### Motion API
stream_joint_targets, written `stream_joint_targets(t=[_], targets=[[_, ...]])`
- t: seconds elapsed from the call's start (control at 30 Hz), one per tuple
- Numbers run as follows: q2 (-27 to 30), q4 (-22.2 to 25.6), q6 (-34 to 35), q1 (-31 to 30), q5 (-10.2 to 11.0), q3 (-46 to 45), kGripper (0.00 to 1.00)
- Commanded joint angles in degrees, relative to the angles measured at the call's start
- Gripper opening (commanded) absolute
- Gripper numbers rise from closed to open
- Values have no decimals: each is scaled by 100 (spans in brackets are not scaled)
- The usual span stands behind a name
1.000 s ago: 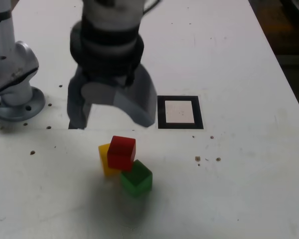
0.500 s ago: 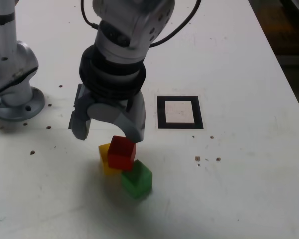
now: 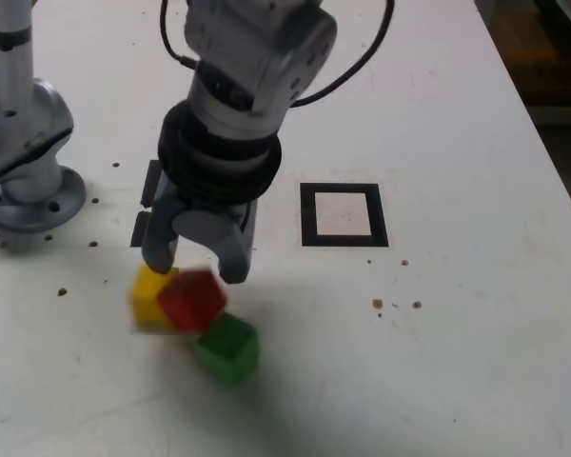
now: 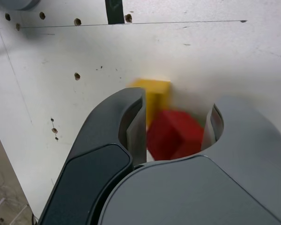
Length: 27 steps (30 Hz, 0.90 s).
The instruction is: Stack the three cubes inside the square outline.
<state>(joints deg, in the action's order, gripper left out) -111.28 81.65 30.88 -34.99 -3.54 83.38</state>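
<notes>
The end effector (image 3: 198, 262) hangs low over the white table (image 3: 457, 362), its jaws spread wide and gripping nothing. The red cube (image 3: 191, 299) sits between the two fingers, blurred; the wrist view shows it in the gap (image 4: 174, 134). The yellow cube (image 3: 150, 297) touches the red cube on the exterior view's left. The green cube (image 3: 227, 347) lies just below the red one, outside the jaws. The square outline (image 3: 344, 214) lies apart from the red cube, up toward the exterior view's right.

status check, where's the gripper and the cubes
Gripper open, straddling red cube. Yellow cube, green cube bunched against it, blurred. Square outline empty, to the exterior view's right.
</notes>
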Motion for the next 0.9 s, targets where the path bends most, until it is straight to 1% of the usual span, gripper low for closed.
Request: stream_joint_targets(t=[0.0,0.23,0.3,0.33,0.37,0.43,0.5,0.57,0.63,0.7,0.77,0.87], targets=[[18,-64,9,3,-8,32,48],[24,-199,5,5,70,194,48],[52,-186,5,6,76,185,50],[71,-175,5,6,56,174,53],[95,-161,6,2,14,156,57],[161,-134,41,-20,-141,91,68],[246,-116,173,-52,-370,-27,79],[333,-150,452,-86,-615,-196,88],[392,-253,887,-109,-802,-350,93],[410,-367,1414,-124,-903,-460,95],[399,-499,1908,-133,-936,-534,97],[377,-660,2585,-140,-915,-620,97]])
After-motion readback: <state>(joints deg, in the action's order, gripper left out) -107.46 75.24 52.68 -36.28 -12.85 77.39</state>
